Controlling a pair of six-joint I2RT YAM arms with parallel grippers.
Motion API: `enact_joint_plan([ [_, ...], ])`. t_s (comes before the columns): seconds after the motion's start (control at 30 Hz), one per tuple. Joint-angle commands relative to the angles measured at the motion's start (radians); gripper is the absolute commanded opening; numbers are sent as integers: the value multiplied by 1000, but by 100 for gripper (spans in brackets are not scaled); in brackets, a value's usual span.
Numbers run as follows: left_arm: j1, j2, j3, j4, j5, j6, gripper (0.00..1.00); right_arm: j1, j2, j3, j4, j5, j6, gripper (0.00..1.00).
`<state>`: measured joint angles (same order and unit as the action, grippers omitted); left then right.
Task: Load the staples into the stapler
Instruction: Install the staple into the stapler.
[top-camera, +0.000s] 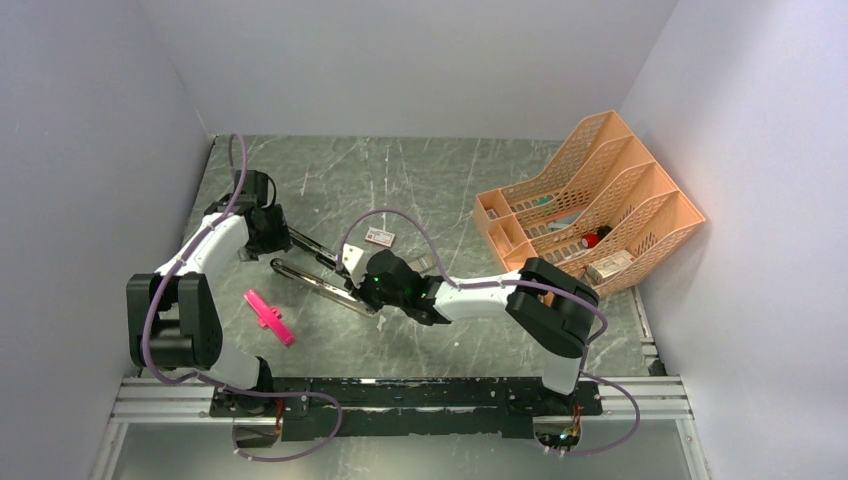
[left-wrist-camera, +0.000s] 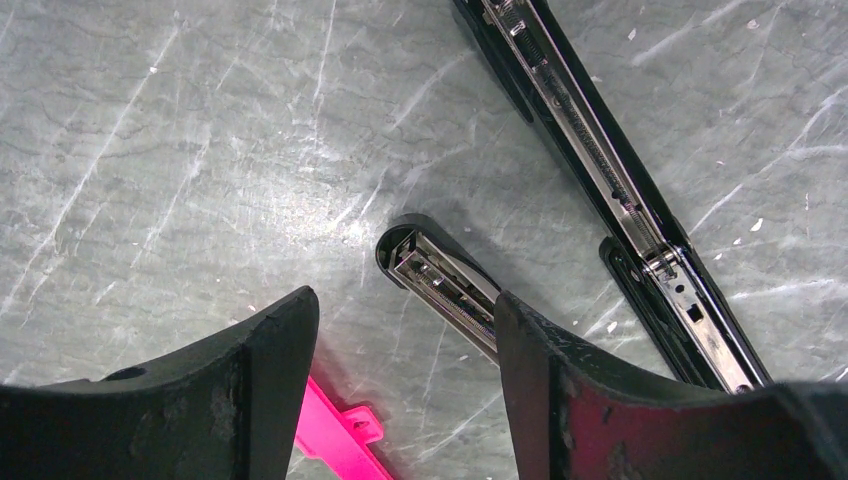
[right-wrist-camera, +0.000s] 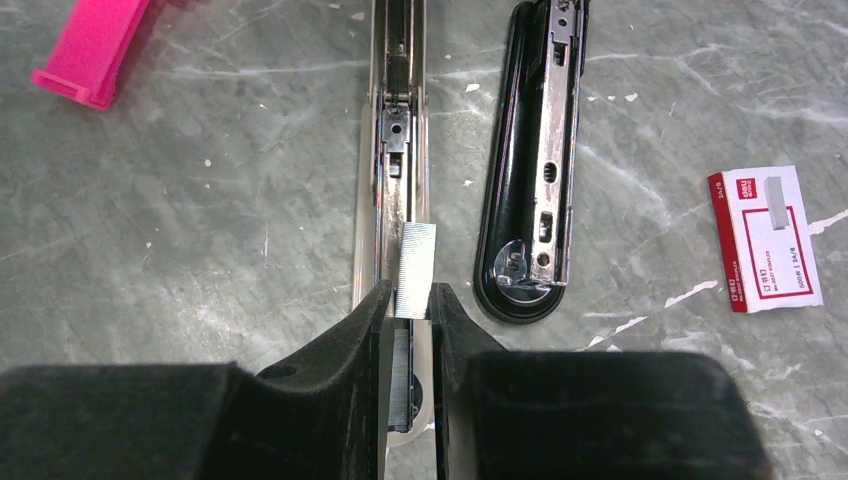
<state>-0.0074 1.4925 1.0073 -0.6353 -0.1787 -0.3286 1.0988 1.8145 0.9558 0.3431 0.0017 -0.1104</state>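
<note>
Staple box (right-wrist-camera: 765, 238) sits right of the work and the pink plastic piece (right-wrist-camera: 90, 50) far left, both apart from it. Stapler (right-wrist-camera: 505, 220) is splayed open on the bench (right-wrist-camera: 200, 220), chrome rail up. Right claw (right-wrist-camera: 408, 300) is narrow, pinching the staples (right-wrist-camera: 417, 265) over the rail. Left claw (left-wrist-camera: 402, 305) is wide, gripping nothing.

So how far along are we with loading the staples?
Done: the stapler lies opened flat, with its chrome rail exposed. In hand: the right gripper pinches the staples directly over the rail, while the left gripper hangs open by the stapler, holding nothing. Left: seat the staples in the rail, release, and close the stapler.
</note>
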Motion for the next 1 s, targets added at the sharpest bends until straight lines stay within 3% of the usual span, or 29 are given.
enact_joint_plan([
  [0.0, 8, 7, 33, -17, 21, 9, 69, -2, 9, 38, -16, -14, 6, 1],
  [0.97, 8, 2, 31, -12, 44, 17, 67, 1, 42, 41, -3, -36, 61, 1],
])
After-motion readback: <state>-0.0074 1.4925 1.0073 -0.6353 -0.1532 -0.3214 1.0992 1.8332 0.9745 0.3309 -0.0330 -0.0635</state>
